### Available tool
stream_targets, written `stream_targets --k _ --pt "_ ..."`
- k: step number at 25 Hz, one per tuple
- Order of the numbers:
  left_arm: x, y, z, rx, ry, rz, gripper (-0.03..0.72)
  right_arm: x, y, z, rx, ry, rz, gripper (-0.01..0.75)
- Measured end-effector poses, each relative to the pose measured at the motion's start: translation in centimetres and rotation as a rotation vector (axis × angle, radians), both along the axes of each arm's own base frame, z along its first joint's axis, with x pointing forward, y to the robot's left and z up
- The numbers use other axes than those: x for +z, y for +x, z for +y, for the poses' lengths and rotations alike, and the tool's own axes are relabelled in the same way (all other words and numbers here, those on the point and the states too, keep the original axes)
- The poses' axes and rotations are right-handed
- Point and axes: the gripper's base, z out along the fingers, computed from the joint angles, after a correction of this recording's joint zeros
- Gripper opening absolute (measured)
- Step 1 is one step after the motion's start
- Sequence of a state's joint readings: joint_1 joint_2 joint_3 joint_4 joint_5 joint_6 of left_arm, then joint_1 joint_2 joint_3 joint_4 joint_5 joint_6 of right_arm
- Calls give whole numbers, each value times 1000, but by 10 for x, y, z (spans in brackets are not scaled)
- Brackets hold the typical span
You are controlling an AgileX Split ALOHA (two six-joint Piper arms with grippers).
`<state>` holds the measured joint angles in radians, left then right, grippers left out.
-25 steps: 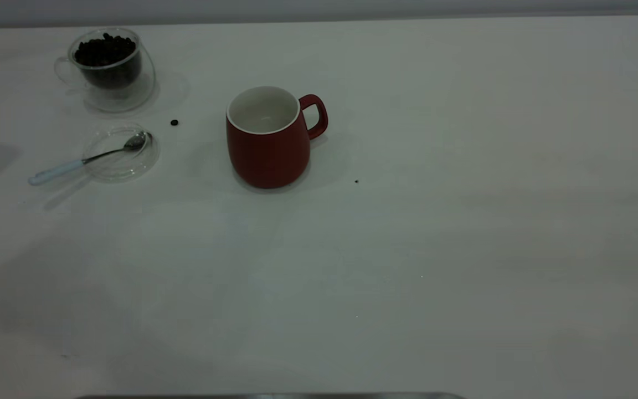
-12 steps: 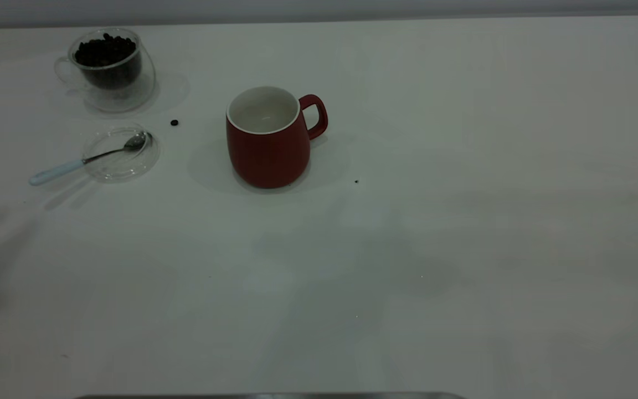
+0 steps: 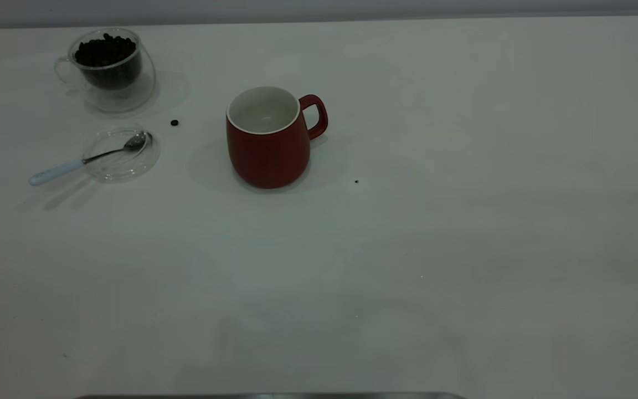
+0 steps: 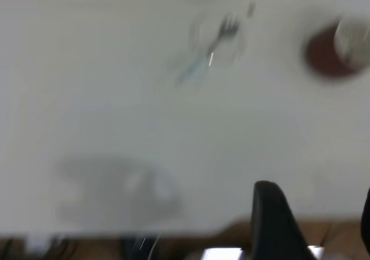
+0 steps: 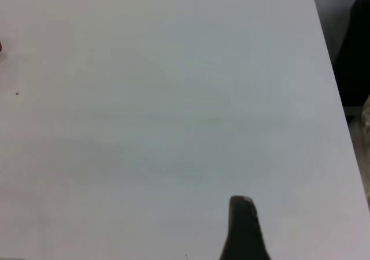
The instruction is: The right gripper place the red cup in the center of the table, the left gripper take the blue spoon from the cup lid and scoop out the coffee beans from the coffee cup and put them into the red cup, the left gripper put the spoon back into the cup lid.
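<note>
With the red cup [image 3: 268, 138] upright mid-table and the blue spoon [image 3: 83, 160] lying bowl-in on the cup lid [image 3: 122, 153], the left gripper [image 4: 315, 225] — spread wide, empty — should approach the overhanging handle squarely, pinching it level.

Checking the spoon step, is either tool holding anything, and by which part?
Nothing is held. The blue spoon lies on the cup lid, untouched by either tool.

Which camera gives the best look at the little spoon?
The exterior view: the spoon is sharp there, its metal bowl resting in the glass lid and its pale handle sticking out over the table. The left wrist view shows it only as a far, smeared streak. The right wrist view misses it.
</note>
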<state>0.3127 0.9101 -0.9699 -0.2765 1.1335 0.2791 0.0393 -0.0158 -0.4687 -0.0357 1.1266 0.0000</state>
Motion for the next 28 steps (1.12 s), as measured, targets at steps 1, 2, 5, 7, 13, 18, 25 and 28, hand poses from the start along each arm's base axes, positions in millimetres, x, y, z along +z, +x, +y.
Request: stream_targets --k 1,2,5,7,13,18,25,28 --pt "-5 -2 -3 -24 16 41 419 0 0 0 0 0 0 574" --pt "-11 -3 -5 -48 27 71 419 0 0 0 0 0 0 574" --pt "-30 -11 -12 -91 30 129 419 0 0 0 0 0 0 574" --pt "-45 -24 -15 -95 32 159 419 0 0 0 0 0 0 574" --pt "-94 -70 -22 -78 42 177 419 0 0 0 0 0 0 574" --pt "-99 -86 -26 -31 38 96 419 0 0 0 0 0 0 574" --pt "-99 -88 -36 -216 50 82 419 0 0 0 0 0 0 574" --pt "-98 -91 -37 -239 64 64 414 0 0 0 0 0 0 574"
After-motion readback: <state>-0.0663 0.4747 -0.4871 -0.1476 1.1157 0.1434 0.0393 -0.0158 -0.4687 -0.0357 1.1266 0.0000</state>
